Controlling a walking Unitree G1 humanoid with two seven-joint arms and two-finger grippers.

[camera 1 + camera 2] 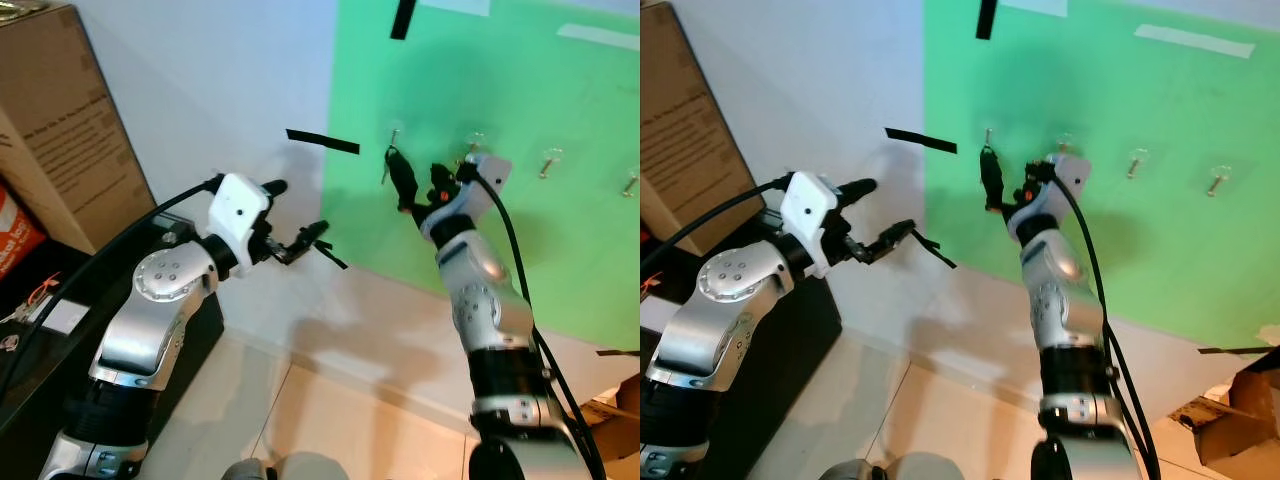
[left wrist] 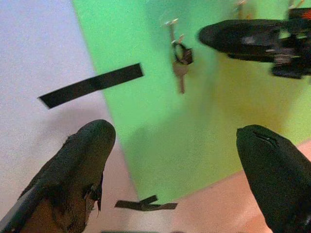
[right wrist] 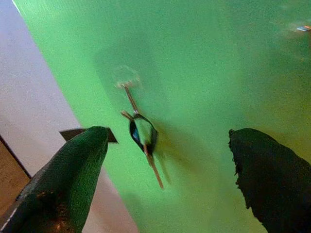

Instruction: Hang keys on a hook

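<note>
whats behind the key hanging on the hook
The green sheet on the wall lies directly behind the key, which hangs from the hook. The wall under the sheet is covered.

Two silver arms with black joint bands, screws, white wrist blocks, black cables; each hand [image 1: 300, 243] [image 1: 405, 180] has black fingers.

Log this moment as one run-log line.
keys: hanging on leftmost hook of green panel | right gripper: open, beside keys, holding nothing | left gripper: open, raised near wall | stage: keys hung
</note>
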